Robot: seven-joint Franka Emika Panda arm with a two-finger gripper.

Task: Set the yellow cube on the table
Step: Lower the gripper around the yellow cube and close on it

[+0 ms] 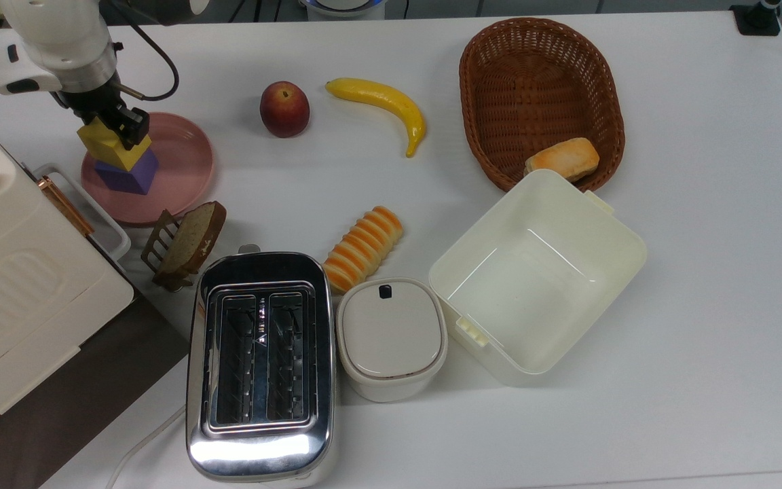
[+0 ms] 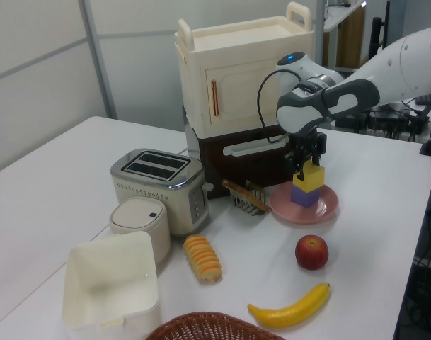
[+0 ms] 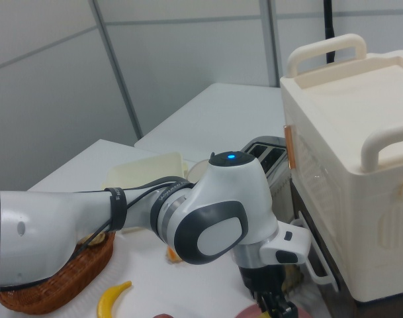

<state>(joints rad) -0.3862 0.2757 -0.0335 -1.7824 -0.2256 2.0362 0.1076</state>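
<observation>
Top view, upper left: the yellow cube (image 1: pixel 107 142) is seemingly clamped by the gripper (image 1: pixel 117 128), atop the purple cube (image 1: pixel 127 174) on the pink plate (image 1: pixel 184 163).

Top view looks straight down on the table (image 1: pixel 703 272). Left view faces it from the basket (image 2: pixel 208 327) end; both share my arm (image 2: pixel 385 67). Right view sits close behind it.

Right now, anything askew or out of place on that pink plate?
Yes. The yellow cube sits twisted and tilted on the purple cube, its corners overhanging rather than stacked square. The gripper is at the yellow cube. Both cubes sit toward the top view's left edge of the pink plate, not centred. Nothing spilled or damaged.
</observation>
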